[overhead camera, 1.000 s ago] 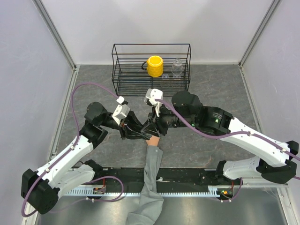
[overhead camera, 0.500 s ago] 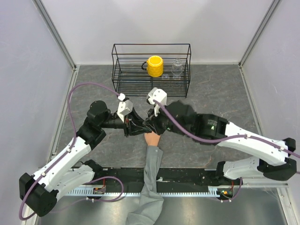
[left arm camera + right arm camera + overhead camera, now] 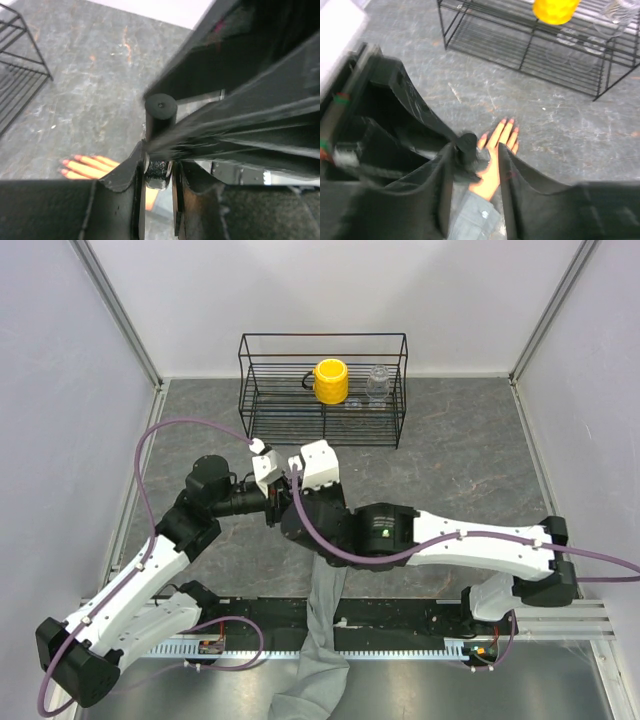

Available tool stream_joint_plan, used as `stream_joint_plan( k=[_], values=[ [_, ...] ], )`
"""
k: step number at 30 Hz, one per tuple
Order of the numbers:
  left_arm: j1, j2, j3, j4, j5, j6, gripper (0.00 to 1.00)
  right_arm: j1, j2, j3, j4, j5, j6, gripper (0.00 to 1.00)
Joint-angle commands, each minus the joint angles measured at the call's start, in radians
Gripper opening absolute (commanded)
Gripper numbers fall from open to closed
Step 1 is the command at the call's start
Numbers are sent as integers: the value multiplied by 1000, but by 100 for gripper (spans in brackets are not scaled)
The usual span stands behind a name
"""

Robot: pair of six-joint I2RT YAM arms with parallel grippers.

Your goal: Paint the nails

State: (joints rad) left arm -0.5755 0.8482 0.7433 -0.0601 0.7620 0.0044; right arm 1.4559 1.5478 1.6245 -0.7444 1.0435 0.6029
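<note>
Nails, pink-tipped, sit at the ends of the mannequin hand, which lies palm-down on the table just below both tools with its fingers pointing toward the far wire rack.

The main risk, I judge, comes from crowding. The right arm reaches far across the left arm, and the two wrists nearly touch, so a small misjudged move could knock one against the other. That would tip the bottle over the grey sleeve or the fingers. A twist on the cap with a weak hold below could spin the whole bottle instead of opening it.

The right arm lies low and stretched leftward, covering the mannequin hand in the overhead view. The left arm is bent at the elbow, its forearm pointing right. The left gripper has its fingers drawn in tight on the small bottle, holding it upright. The right gripper comes in from above and behind with its jaws parted wider than the black cap, which stands between them, closer to one finger. The wrist views are blurred, so I cannot tell whether that finger touches it.
</note>
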Motion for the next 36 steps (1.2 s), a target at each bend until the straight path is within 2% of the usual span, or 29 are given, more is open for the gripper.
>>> stream_joint_plan(
  k=[1,2,5,8,9,12,16,21,22,24,31,33,36],
  values=[
    [26,14,25,129,34,5,2,-51,-124,-29,28,-305,-135,51],
    [26,15,25,141,54,5,2,-63,-143,-40,28,-391,-165,62],
    [26,26,19,180,157,-38,2,-103,-207,-51,22,-520,-231,78],
    [26,43,18,215,259,-61,2,-126,-259,-57,11,-653,-303,85],
    [26,46,16,245,288,-70,2,-153,-268,-60,11,-765,-324,85],
    [25,66,2,345,416,-141,2,-195,-296,-69,20,-961,-402,78],
    [22,77,-19,442,511,-228,2,-241,-313,-68,27,-1077,-454,69],
    [8,87,-25,477,546,-253,2,-308,-304,-49,37,-1155,-480,61],
    [6,88,-25,477,551,-256,2,-313,-295,-42,40,-1169,-486,55],
    [2,91,-25,479,553,-257,2,-327,-278,-32,43,-1208,-489,51],
    [0,91,-24,479,557,-259,2,-344,-241,-9,63,-1274,-505,49],
    [0,92,-24,479,554,-259,2,-344,-232,-3,65,-1292,-512,45],
    [0,86,-25,474,536,-259,2,-347,-230,-3,65,-1281,-519,31]
  ],
)
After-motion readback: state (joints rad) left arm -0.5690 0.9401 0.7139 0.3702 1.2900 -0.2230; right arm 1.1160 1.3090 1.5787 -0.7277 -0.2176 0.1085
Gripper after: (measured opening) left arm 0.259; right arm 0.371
